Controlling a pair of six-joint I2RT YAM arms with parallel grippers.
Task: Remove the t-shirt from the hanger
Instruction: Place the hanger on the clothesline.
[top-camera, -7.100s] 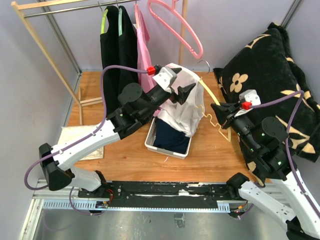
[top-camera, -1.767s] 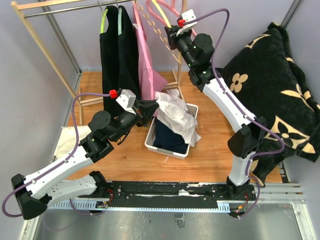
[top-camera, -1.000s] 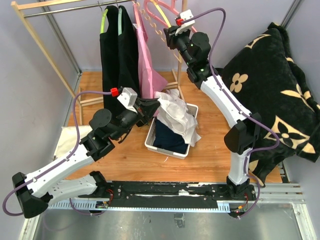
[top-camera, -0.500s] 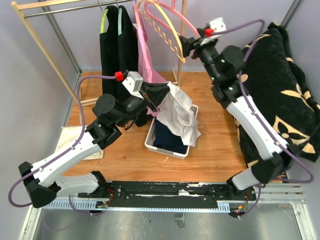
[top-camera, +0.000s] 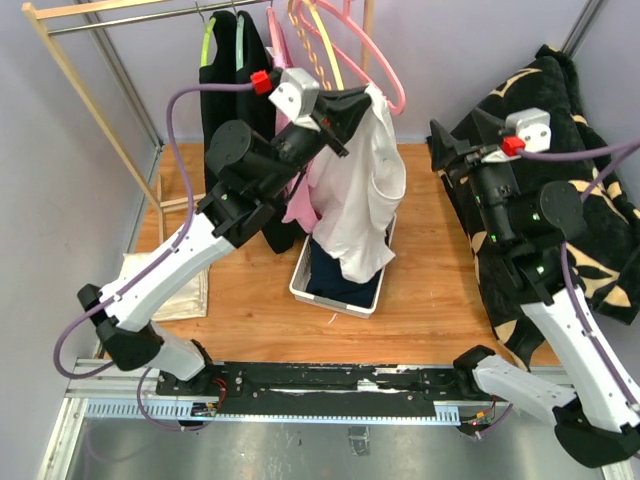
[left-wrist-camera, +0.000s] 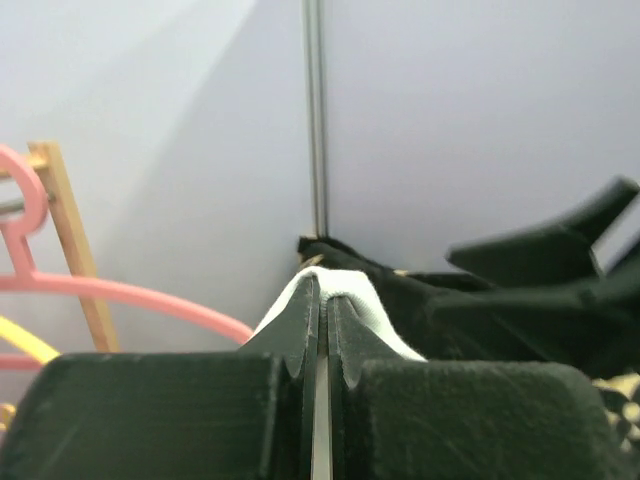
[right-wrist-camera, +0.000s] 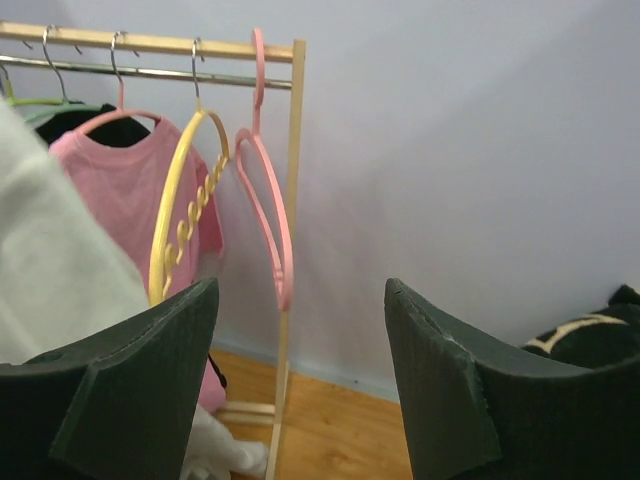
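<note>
My left gripper (top-camera: 345, 105) is raised high beside the rack, shut on a fold of the white t-shirt (top-camera: 362, 190). The shirt hangs free below it, its lower end reaching into the white bin (top-camera: 335, 301). In the left wrist view the fingertips (left-wrist-camera: 322, 287) pinch the white fabric (left-wrist-camera: 375, 320). The yellow hanger (top-camera: 322, 42) hangs bare on the rail, also in the right wrist view (right-wrist-camera: 185, 200). My right gripper (top-camera: 448, 150) is out to the right, open with nothing in it (right-wrist-camera: 300, 290), well clear of the hanger.
The wooden rack (top-camera: 130, 18) carries black garments (top-camera: 235, 100), a pink shirt (right-wrist-camera: 110, 180) and a bare pink hanger (top-camera: 385, 80). Dark clothing lies in the bin. A black floral blanket (top-camera: 560, 130) fills the right side. A cream cloth (top-camera: 185, 290) lies at the left.
My left gripper has lifted the t-shirt up from the bin. My right gripper has opened, left the yellow hanger on the rail and drawn back to the right.
</note>
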